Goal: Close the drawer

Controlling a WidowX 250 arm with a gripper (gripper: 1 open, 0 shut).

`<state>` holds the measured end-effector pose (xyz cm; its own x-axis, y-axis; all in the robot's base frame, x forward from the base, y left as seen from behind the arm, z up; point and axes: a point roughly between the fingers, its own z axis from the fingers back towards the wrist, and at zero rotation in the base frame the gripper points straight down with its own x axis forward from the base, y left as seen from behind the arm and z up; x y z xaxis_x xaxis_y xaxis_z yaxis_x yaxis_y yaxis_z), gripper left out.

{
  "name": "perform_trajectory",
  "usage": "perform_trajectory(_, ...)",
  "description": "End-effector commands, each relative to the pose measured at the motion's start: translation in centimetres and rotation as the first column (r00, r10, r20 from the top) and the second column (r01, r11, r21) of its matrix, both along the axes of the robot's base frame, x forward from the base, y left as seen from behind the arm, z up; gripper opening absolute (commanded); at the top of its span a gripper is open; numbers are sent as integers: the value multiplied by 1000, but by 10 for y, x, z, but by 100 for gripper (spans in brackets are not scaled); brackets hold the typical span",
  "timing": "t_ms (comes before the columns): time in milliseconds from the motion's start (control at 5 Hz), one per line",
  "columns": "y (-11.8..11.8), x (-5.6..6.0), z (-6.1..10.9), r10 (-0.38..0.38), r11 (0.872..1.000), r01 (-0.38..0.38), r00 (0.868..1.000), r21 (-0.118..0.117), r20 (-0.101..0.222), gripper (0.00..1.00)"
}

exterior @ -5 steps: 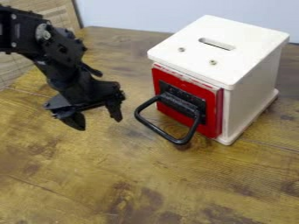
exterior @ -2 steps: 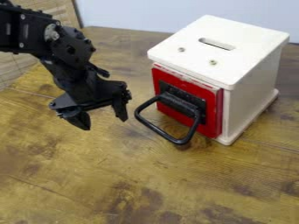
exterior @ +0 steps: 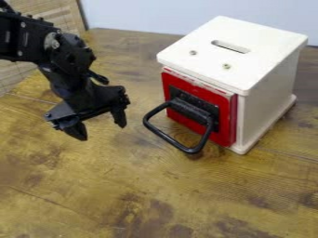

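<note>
Your gripper (exterior: 102,125) is spread wide, holding nothing; the drawer (exterior: 199,110) sits at three o'clock from it. Swing round the black loop handle (exterior: 181,130), then press the red front squarely inward.

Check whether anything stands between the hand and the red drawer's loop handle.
Nothing visible does: only bare wooden tabletop shows between the hand and the black loop handle of the red drawer.

Likely a robotics lab, black robot arm (exterior: 56,56) over wood-grain tabletop (exterior: 118,186), plain pale wall (exterior: 199,13)
</note>
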<state>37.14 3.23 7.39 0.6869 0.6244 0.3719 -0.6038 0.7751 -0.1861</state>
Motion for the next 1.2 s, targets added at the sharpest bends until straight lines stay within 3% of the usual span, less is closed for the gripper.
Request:
perform_trajectory(0, -3, 3, 11, -12, 1000, 12, 999, 3, 50, 100)
perform_trajectory(400, -4, -5, 15, -109, 994, 109, 992, 1, 57, 100)
perform_trajectory(800, 8, 0, 25, -60, 998, 60, 997, -2, 57, 100)
perform_trajectory(1000, 18, -6, 35, -120, 993, 119, 991, 23, 59, 100)
